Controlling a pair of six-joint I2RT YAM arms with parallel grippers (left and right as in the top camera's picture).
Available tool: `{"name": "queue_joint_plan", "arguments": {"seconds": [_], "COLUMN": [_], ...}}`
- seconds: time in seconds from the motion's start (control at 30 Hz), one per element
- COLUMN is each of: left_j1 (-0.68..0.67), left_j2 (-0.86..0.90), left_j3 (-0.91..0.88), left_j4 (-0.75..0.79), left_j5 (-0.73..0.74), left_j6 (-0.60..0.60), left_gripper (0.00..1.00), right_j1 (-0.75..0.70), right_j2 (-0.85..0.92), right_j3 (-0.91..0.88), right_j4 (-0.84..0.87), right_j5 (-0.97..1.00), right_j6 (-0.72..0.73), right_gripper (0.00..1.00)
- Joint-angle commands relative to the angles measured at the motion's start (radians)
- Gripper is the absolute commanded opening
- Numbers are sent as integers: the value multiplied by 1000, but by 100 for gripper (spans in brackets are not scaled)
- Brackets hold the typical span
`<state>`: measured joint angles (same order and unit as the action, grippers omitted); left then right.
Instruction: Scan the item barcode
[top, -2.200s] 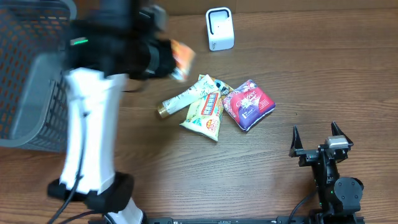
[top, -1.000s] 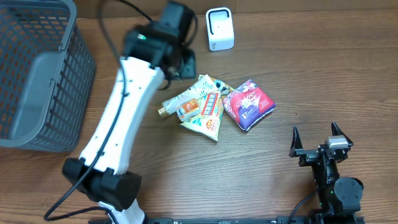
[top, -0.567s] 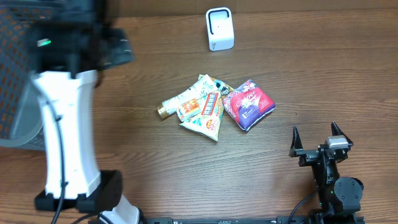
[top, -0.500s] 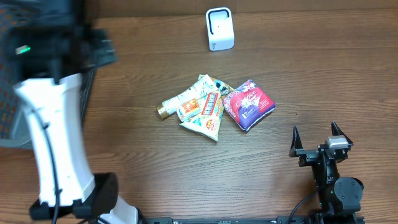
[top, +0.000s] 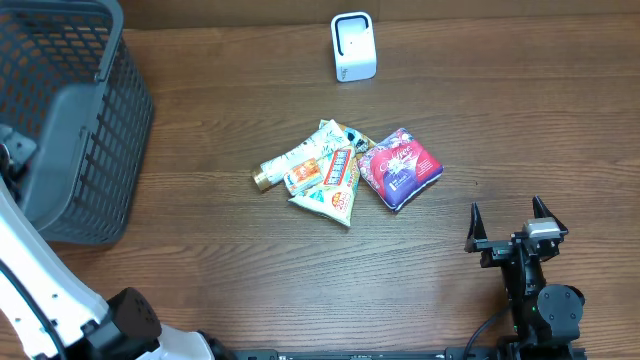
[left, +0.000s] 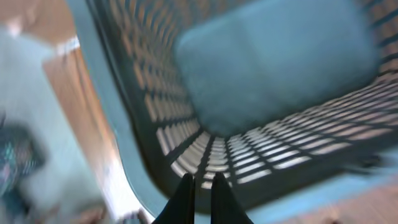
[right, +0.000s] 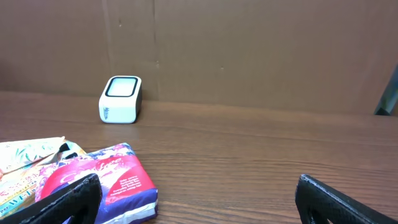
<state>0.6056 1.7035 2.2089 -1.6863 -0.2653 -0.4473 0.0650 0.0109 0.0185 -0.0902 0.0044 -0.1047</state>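
While looking down from overhead, seeing a wooden table (top: 520, 120) stretching under everything. Finding a grey mesh basket (top: 115, 165) sitting at the far left edge, nothing readable inside. Finding the white left arm (top: 30, 290) running up the left border just beside the basket, its wrist end showing partly at the left edge, over the basket. Catching the left gripper (left: 199, 196) through its own badly blurring camera: facing the basket's inside, fingertips pressing nearly together, pinching nothing visible. Finding the right gripper (top: 506, 210) sitting low at the right, well apart from the packets, fingers spreading wide and holding nothing. Seeing the task's things lying mid-table in a touching cluster: a purple-and-pink packet (top: 400, 167) lying at the right, a green-and-yellow pouch (top: 330, 188) pressing against its left side, a cream tube (top: 285, 165) with a gold cap jutting left. Spotting the white scanner (top: 353, 46) standing at the far edge, apart from the cluster.
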Motion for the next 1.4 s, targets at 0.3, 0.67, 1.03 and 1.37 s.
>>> {"name": "queue_joint_plan", "arguments": {"seconds": [0.3,0.67,1.03,1.37], "left_j1": [22,22,22,23], "left_j2": [-4,-5,-10,-58], "left_j3": [-224,-224,-224,-196], "left_j4": [3,-3,-3,18], "left_j5": [84,296,344,365], "left_j6": [-23,93,123,134], "left_gripper": [4,4,4,4], "right_j1": [-5,-5,-5,-5], "right_j2": [-8,-8,-8,-8], "right_j3": [-10,-10,-10,-10], "right_j4": [6,6,6,6], "right_j5": [2,2,2,2], "right_j6": [-5,-5,-5,-5], "right_gripper": [100,100,100,100]}}
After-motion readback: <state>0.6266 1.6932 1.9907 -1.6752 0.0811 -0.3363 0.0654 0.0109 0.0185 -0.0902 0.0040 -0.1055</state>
